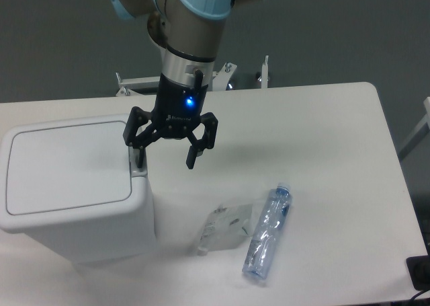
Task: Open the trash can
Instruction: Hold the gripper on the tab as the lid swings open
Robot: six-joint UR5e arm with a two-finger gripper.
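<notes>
Fingers (138,155) spread wide, nothing between them; one tip sits down on the small grey push tab (138,170) at the right edge of the trash can (74,192), other tip (191,157) hangs free over bare table right of the bin. Gripper (165,159) points down at a slant, black body with a blue light lit, silver wrist above, arm with light blue joint caps going out the top of the frame. Trash can sits at left-centre of frame on the white table (322,138), big white box with rounded corners, flat lid closed. Lower centre of frame: clear plastic bottle (267,232) with blue cap lying on its side, a crumpled clear wrapper (225,226) just left of it, touching or nearly. Metal brackets (228,77) behind the table's far edge.
</notes>
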